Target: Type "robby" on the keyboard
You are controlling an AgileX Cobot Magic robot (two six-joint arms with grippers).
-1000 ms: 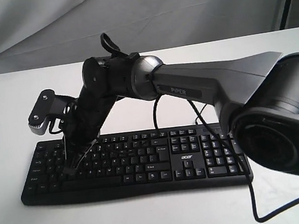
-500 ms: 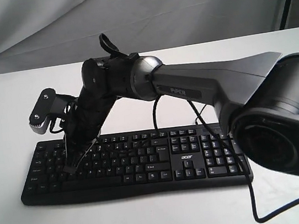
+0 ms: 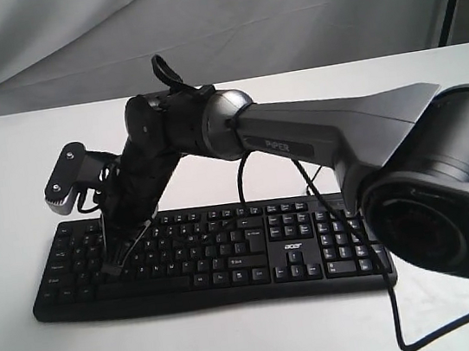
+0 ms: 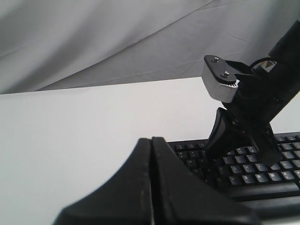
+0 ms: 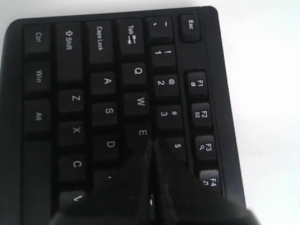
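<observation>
Nearest the exterior view is the bulky black joint of my right arm [image 3: 446, 189], and a black cable [image 3: 396, 310] hangs past it over the white desk [image 3: 197, 346]. The keyboard [image 3: 228, 255] lies flat on that desk, its long side across the view. The number pad is on the right and a small white acer logo [image 3: 292, 246] sits beside the arrow keys.

My right arm reaches across the middle to the keyboard's left part. My right tool [image 5: 151, 143] is closed, its two black fingers pressed together into a single point. That point hangs low over the letter keys, just beside the E key [image 5: 142, 133] and below the number row. I cannot tell whether it touches a key.

My left tool [image 4: 151, 139] is closed too, with only a thin seam between its fingers. It is held off the keyboard's left end, over bare desk. Farthest back, a creased grey cloth [image 3: 281, 12] hangs behind the desk.
</observation>
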